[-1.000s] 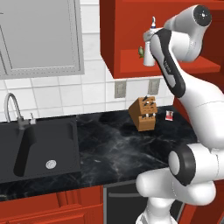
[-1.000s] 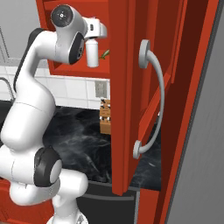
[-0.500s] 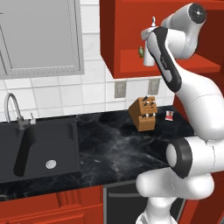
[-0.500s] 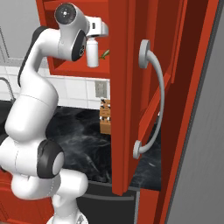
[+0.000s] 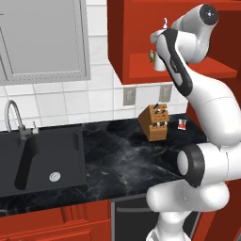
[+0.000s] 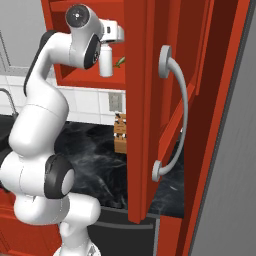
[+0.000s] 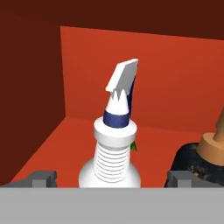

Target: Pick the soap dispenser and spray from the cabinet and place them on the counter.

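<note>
Your gripper (image 7: 111, 178) is spread wide, one fingertip on each side of the spray (image 7: 114, 148), gripping nothing. The spray stands upright inside the cabinet (image 7: 175, 83), the soap dispenser (image 7: 202, 162) just beside it.

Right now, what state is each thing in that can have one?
Cabinet: door open.
Spray: upright on the cabinet shelf, between the fingertips, not gripped.
Soap dispenser: upright on the shelf beside the spray.
Gripper: open.
Faucet: no water running.
Knife block: standing on the counter.
</note>
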{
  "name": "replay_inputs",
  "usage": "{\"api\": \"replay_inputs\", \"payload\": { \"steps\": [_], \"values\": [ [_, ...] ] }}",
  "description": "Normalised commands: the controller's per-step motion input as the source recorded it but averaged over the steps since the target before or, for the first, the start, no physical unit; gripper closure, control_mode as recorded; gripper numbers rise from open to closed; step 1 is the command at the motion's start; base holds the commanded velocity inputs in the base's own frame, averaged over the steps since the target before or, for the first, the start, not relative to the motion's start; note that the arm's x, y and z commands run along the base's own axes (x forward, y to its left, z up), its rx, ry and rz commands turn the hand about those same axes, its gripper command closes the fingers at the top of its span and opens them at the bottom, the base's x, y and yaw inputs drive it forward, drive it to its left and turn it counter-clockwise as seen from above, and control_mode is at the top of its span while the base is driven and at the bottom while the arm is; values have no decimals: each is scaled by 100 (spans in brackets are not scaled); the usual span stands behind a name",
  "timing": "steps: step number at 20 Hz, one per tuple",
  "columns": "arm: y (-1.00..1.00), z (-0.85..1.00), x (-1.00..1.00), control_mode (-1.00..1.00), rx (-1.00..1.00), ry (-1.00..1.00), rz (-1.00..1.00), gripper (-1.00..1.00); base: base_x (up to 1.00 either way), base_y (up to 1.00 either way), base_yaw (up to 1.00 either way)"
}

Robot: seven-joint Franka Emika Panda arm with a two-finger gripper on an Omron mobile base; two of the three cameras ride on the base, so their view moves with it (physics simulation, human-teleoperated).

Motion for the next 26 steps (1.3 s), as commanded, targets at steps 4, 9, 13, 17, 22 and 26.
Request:
{"api": "replay_inputs", "payload": {
  "steps": [4, 9, 13, 17, 22, 26],
  "values": [
    [0, -10, 11, -100, 0, 0, 0, -100, 0, 0, 0],
    [0, -2, 15, -100, 0, 0, 0, -100, 0, 0, 0],
    [0, 0, 18, -100, 0, 0, 0, -100, 0, 0, 0],
    [0, 0, 19, -100, 0, 0, 0, -100, 0, 0, 0],
    [0, 0, 18, -100, 0, 0, 0, -100, 0, 0, 0],
    [0, 0, 16, -100, 0, 0, 0, -100, 0, 0, 0]
  ]
}}
